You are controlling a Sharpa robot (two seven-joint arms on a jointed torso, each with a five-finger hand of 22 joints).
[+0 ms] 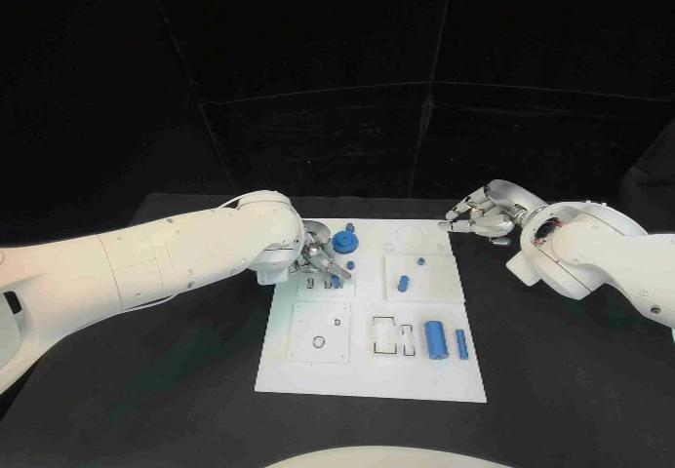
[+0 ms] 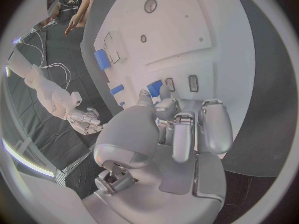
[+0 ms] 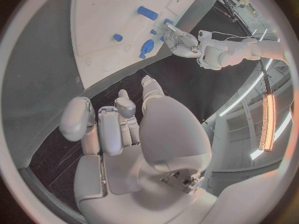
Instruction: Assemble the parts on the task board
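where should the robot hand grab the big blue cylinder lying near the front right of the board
Across the middle of the big blue cylinder, from above with fingers on its two long sides. It lies flat on the white board, lengthwise toward the robot, with a thinner blue pin close beside it, so the fingers should come down carefully there.

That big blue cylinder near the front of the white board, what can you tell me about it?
The big blue cylinder is a smooth, plain part, plastic by its look, the largest of the blue pieces. It lies on its side on the white board, near the board's front right corner. A thinner blue rod lies beside it towards the board's right edge, and a rectangular slot is on its other side. Neither hand touches it.
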